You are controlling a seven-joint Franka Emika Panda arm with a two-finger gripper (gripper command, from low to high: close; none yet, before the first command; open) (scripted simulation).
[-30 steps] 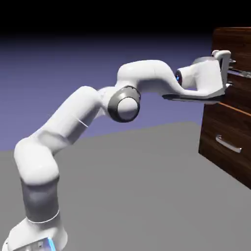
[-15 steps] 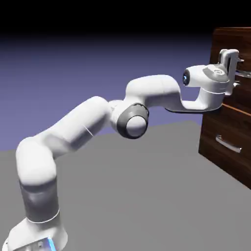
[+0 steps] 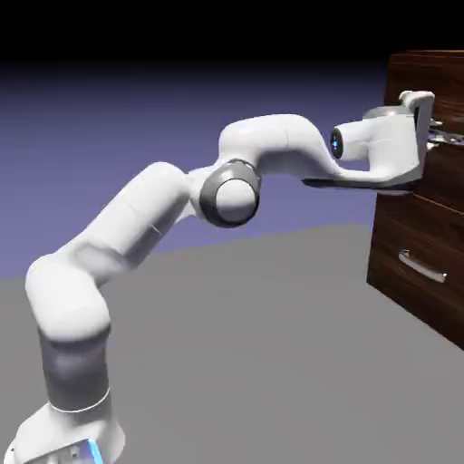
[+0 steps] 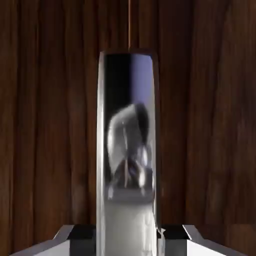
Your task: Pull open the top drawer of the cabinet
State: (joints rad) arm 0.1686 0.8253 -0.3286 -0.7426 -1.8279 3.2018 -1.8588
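Cabinet [image 3: 426,190] stands at the exterior view's right edge on the grey table [image 3: 254,344], dark wood grain. Top drawer [image 3: 444,172] sits above the lower drawer [image 3: 419,272]. Arm [image 3: 163,217] reaches across to it. Silver bar handle [image 4: 127,150] fills the middle of the hand view, and the fingers [image 4: 176,234] are clamped against its sides.

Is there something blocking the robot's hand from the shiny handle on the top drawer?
Nothing visible is in the way. In the hand view the silver handle already sits between the two fingers, with the top drawer right behind it. The exterior view shows the gripper right at the cabinet.
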